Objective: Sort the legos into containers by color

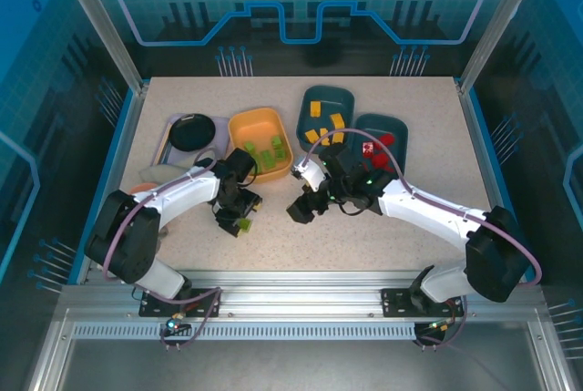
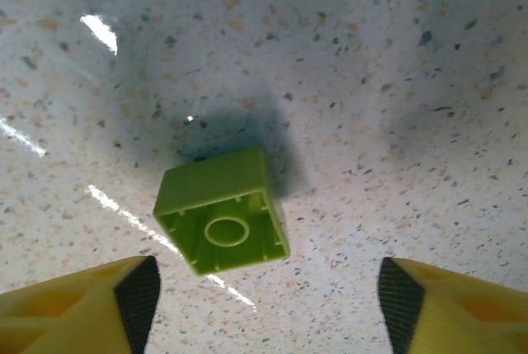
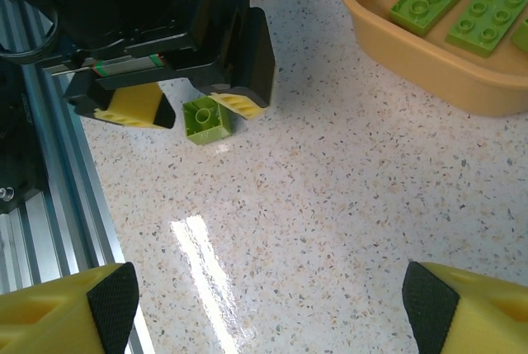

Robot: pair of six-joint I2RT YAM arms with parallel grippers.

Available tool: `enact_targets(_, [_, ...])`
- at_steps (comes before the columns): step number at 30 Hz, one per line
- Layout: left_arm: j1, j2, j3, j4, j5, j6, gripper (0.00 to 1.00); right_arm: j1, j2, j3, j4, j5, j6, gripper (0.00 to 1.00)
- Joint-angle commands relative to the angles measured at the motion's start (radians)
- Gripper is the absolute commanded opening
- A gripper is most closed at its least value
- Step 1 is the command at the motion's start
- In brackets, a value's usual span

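Left gripper (image 2: 268,300), released, straddles 1 green lego (image 2: 221,210); right gripper (image 3: 272,309) hangs released too.

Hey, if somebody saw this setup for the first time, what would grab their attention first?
A lone lime-green brick lies upside down on the speckled table, with the left gripper open around it, one finger to each side. Farther back, the yellow-orange bin holds green bricks, the far teal bin holds yellow bricks, and the right teal bin holds red bricks.
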Motion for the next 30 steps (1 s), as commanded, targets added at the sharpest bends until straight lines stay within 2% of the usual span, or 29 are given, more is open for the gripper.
enact_targets(1, [0.007,0.014,-0.057,0.033,-0.035,-0.060,0.66,0.002,-0.031,-0.010,-0.023,-0.035,-0.022,0.86])
enact_targets(5, [0.007,0.001,-0.109,0.091,-0.060,-0.075,0.58,-0.012,-0.038,-0.011,-0.012,-0.057,-0.019,0.86])
enact_targets(10, [0.004,0.013,-0.111,0.097,-0.066,-0.076,0.55,-0.024,-0.026,-0.007,-0.002,-0.074,-0.010,0.86])
enact_targets(12, [0.002,0.019,-0.118,0.112,-0.069,-0.075,0.49,-0.027,-0.019,-0.005,0.001,-0.074,-0.007,0.86])
enact_targets(17, [-0.001,0.013,-0.123,0.140,-0.083,-0.066,0.27,-0.036,-0.007,0.003,0.006,-0.077,0.001,0.86])
enact_targets(19, [0.001,-0.006,-0.100,0.112,-0.096,-0.049,0.24,-0.041,-0.008,0.009,0.005,-0.068,0.006,0.86])
enact_targets(25, [0.000,-0.048,0.170,-0.082,-0.209,0.132,0.25,-0.113,-0.060,0.027,0.085,-0.042,0.111,0.86])
enact_targets(30, [0.026,0.068,0.435,-0.134,-0.244,0.302,0.25,-0.194,-0.052,0.047,0.219,-0.020,0.267,0.87])
